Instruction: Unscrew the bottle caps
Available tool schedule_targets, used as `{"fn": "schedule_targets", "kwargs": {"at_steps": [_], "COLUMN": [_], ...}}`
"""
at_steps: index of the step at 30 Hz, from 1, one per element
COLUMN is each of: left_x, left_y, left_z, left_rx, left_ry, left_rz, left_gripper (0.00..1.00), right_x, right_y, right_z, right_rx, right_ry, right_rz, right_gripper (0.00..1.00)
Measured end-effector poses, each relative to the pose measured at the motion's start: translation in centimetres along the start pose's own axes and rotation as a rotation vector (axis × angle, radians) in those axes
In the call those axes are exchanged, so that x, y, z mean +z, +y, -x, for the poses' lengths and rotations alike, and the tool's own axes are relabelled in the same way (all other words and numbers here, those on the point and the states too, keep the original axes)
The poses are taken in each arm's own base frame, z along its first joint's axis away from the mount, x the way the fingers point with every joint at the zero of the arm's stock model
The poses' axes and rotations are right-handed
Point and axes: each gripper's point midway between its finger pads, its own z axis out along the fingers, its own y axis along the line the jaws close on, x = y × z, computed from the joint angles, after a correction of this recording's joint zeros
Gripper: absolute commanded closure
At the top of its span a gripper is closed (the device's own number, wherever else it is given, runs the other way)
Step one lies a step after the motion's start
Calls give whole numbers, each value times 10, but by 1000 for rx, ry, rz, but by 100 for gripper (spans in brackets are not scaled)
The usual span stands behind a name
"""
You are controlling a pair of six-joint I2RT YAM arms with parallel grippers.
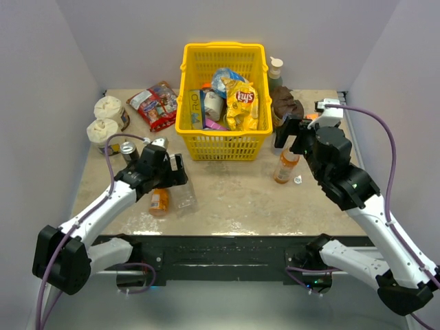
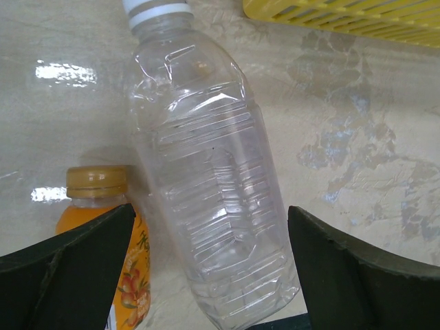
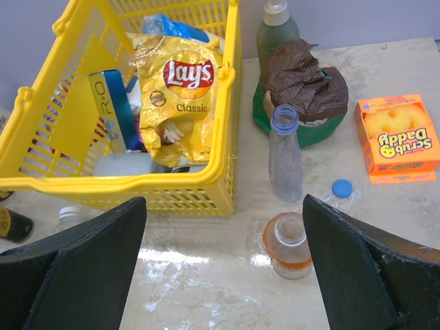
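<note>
A clear bottle point(image 2: 206, 185) with a white cap point(image 2: 155, 8) lies on the table between the open fingers of my left gripper point(image 2: 211, 207); I cannot tell if the fingers touch it. A small orange juice bottle point(image 2: 103, 240) with an orange cap point(image 2: 96, 180) lies beside it on the left. In the top view my left gripper point(image 1: 172, 172) hovers over both point(image 1: 159, 201). My right gripper point(image 3: 223, 199) is open and empty above the upright orange-label bottle point(image 3: 287, 247), whose mouth is uncapped. A second clear bottle point(image 3: 284, 155) stands capless behind it. A blue cap point(image 3: 342, 188) lies on the table.
A yellow basket point(image 1: 221, 148) of snacks stands at the back centre. Two white-topped tubs point(image 1: 104, 120), a dark can point(image 1: 128, 151) and a snack bag point(image 1: 155, 104) are at back left. A green bowl with brown cloth point(image 3: 302, 89), a green bottle point(image 3: 277, 31) and an orange sponge box point(image 3: 397, 137) are at back right.
</note>
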Motion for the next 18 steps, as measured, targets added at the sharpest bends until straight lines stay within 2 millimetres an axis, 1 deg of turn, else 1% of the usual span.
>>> {"fn": "schedule_targets", "kwargs": {"at_steps": [5, 9, 13, 18], "left_x": [12, 20, 32, 45], "left_y": [-1, -1, 1, -2], "left_z": [-9, -10, -14, -6], "left_rx": [3, 15, 38, 66], "left_ry": [51, 61, 82, 77], "left_rz": [-2, 2, 11, 9], "left_gripper": [0, 0, 0, 1], "right_x": [1, 3, 7, 11], "right_y": [6, 14, 21, 27], "right_z": [0, 0, -2, -7], "right_rx": [4, 7, 4, -1], "right_ry": [9, 18, 35, 53], "right_rz": [28, 57, 82, 104], "right_gripper": [1, 1, 1, 1]}}
